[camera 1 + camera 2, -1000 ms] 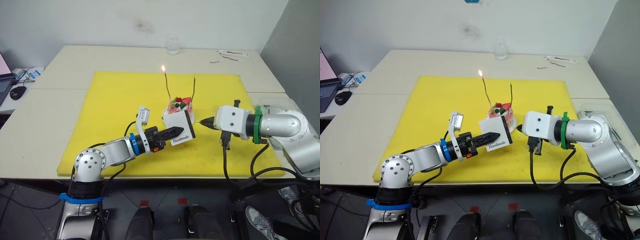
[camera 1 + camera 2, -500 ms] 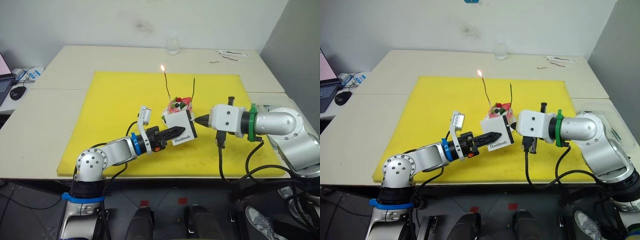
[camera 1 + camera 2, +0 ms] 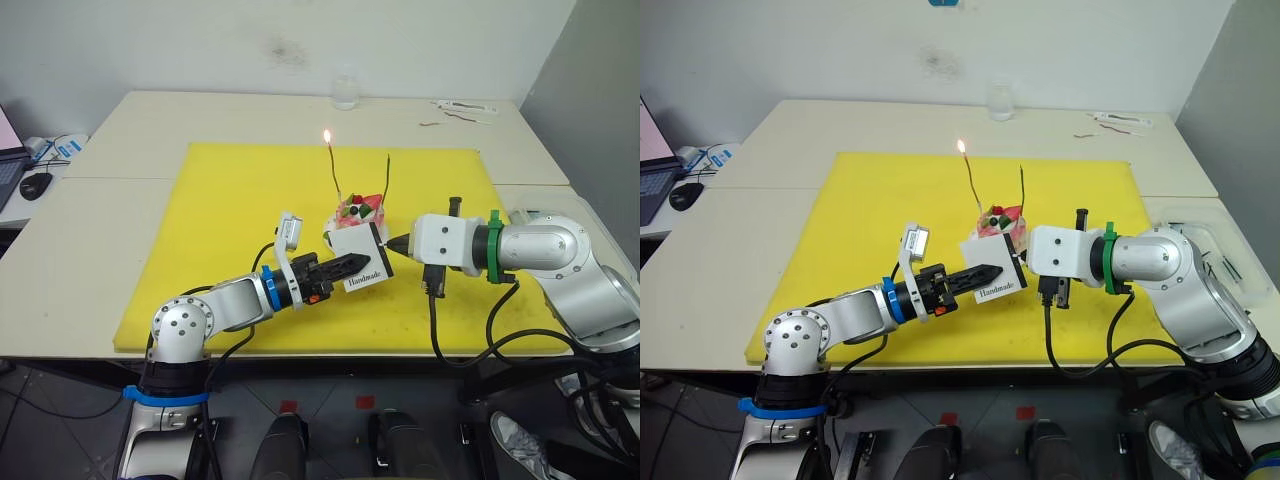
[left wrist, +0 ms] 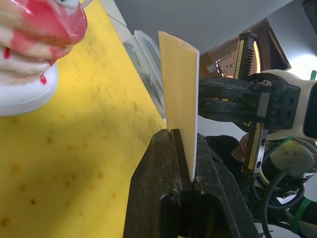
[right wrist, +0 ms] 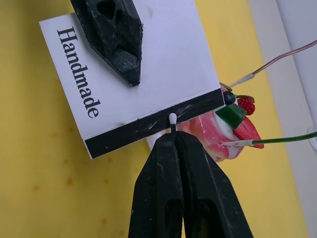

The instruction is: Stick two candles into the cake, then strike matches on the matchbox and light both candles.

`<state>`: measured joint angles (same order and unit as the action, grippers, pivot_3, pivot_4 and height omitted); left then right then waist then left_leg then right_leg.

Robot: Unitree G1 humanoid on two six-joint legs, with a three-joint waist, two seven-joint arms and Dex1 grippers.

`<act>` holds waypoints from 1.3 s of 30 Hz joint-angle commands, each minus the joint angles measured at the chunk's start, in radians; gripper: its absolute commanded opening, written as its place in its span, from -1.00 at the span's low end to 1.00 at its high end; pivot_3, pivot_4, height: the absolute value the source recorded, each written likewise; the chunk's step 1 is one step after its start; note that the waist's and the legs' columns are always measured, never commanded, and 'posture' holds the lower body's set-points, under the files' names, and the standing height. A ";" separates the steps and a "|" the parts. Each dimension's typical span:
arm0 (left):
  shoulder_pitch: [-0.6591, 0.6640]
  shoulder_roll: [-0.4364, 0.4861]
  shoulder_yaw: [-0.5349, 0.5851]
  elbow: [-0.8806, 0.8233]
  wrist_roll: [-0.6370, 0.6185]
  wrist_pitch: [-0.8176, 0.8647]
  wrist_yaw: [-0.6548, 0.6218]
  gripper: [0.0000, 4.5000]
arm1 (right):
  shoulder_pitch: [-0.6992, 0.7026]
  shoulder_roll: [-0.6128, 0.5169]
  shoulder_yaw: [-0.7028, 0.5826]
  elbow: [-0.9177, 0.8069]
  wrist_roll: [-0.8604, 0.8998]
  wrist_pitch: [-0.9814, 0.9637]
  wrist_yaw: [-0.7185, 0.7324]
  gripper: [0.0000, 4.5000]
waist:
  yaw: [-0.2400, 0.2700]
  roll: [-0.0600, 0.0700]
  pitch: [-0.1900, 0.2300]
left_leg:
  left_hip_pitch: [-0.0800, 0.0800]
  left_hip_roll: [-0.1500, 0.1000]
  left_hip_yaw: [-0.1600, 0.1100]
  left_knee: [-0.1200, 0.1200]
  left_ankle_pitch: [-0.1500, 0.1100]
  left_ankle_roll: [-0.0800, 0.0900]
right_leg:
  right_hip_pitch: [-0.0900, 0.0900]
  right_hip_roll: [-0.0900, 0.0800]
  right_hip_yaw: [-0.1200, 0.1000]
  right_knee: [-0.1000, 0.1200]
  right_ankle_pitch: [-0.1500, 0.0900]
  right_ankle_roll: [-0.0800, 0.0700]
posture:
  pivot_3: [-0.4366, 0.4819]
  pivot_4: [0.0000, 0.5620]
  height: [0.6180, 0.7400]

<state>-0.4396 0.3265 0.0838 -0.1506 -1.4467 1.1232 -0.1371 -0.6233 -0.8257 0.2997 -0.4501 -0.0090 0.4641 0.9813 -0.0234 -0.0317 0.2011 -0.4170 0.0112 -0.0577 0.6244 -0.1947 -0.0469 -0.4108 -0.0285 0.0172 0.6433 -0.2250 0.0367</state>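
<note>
Rightward arm has closed in since a second ago: the right gripper, then just short of the matchbox, now has its tip at the box's edge, while the left arm and cake sit as they did.

On the yellow mat covering the counter, the cake stands mid-mat on its plate with two candles in it; the one nearer the robot's left burns, the other is unlit.

Left gripper has its jaws clamped shut on the matchbox, holding it raised, broad face up, just in front of the cake, strip side toward the right arm.

Right jaws are pinched on a match, whose white head pokes straight out from the tips and touches the dark strip. The strip's long axis runs across the match, so the strike likely calls for a drag along it.

Black script on the box face reads "Handmade".
</note>
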 commanded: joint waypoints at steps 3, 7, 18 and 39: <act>-0.043 -0.031 0.063 -0.007 -0.122 -0.040 0.047 -1.00 | 0.063 -0.145 0.006 -0.056 0.036 -0.095 0.200 -0.98 | 0.005 0.000 0.000 | 0.000 0.000 0.000 0.000 0.000 0.000 | 0.000 0.000 0.000 0.000 0.000 0.000 | -0.05 -0.47 1.00; -0.071 -0.012 0.124 0.012 -0.322 -0.085 0.152 -1.00 | 0.080 -0.270 -0.132 -0.085 0.202 -0.064 0.348 -0.98 | 0.016 0.000 0.001 | 0.000 0.000 0.000 0.000 0.000 0.000 | 0.000 -0.001 0.000 -0.001 0.000 0.000 | -0.05 -0.47 1.00; -0.007 0.052 -0.013 -0.068 -0.197 -0.049 0.108 -1.00 | -0.163 -0.085 -0.110 0.086 0.111 -0.045 0.149 -0.98 | 0.014 -0.001 0.000 | 0.000 -0.001 0.002 0.001 0.000 0.000 | 0.000 -0.001 0.000 0.000 0.000 0.000 | -0.05 -0.47 1.00; -0.069 0.033 0.005 -0.031 -0.197 -0.066 0.089 -1.00 | -0.095 -0.105 -0.028 0.001 0.073 -0.106 0.243 -0.98 | 0.024 -0.001 0.000 | 0.000 0.000 0.000 0.000 0.000 0.000 | 0.000 -0.001 -0.001 0.000 0.000 0.000 | -0.05 -0.47 1.00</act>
<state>-0.4752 0.3614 0.0574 -0.1672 -1.6072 1.0778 -0.0332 -0.7418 -0.8891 0.2656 -0.3933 0.0510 0.3802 1.1590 0.0007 -0.0327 0.2015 -0.4174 0.0107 -0.0575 0.6243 -0.1948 -0.0472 -0.4109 -0.0294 0.0165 0.6430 -0.2252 0.0363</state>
